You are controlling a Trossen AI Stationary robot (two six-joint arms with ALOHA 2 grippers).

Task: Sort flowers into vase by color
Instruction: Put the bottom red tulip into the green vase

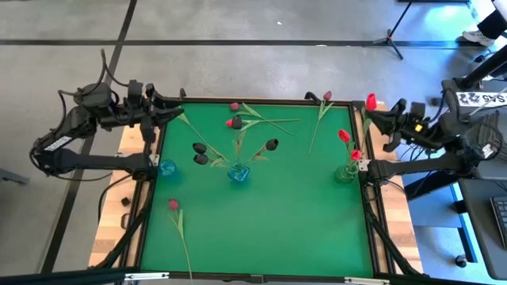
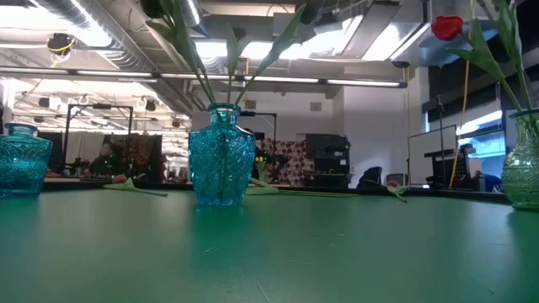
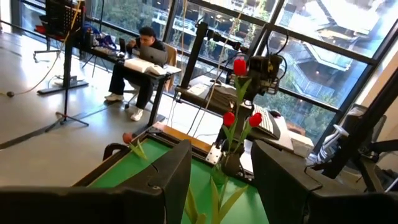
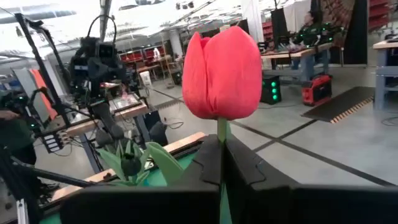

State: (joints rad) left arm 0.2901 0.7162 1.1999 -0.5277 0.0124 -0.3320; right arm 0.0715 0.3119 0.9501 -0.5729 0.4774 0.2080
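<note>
1. High view: green table point(image 1: 261, 214) with a blue vase point(image 1: 238, 173) near its middle, holding near-black flowers point(image 1: 201, 153). Left of that vase, at the table's left edge, a second blue vase point(image 1: 166, 167). Right of the middle vase, at the right edge, a green vase point(image 1: 345, 172) with red flowers point(image 1: 344, 136). Beyond the middle vase, loose flowers point(image 1: 234, 122) lying flat on the green; nearer than it and to its left, one pink flower point(image 1: 173, 204) lying alone. Left pincer point(image 1: 176, 115) at the far left corner, well apart from the middle vase, with a leaf by its tip. Right pincer point(image 1: 372, 120) above the green vase, closed on a red tulip point(image 1: 371, 101).

2. Low view: middle blue vase point(image 2: 221, 155) upright with green stems rising from its neck. Second blue vase point(image 2: 20, 159) at the left edge, green vase point(image 2: 525, 160) at the right edge, a red bloom point(image 2: 447, 28) high above the latter.

3. Left wrist view: two dark fingers point(image 3: 171, 177) standing apart, nothing visible between them. Far past them, the green vase point(image 3: 232, 163) with red heads point(image 3: 229, 118), and the red tulip point(image 3: 239, 65) held higher by the other arm. A seated person point(image 3: 140, 59) in the room behind.

4. Right wrist view: fingers point(image 4: 208, 163) pressed together on the green stem, red tulip point(image 4: 222, 73) upright just above them. Dark bloom point(image 4: 130, 165) with leaves farther off.
</note>
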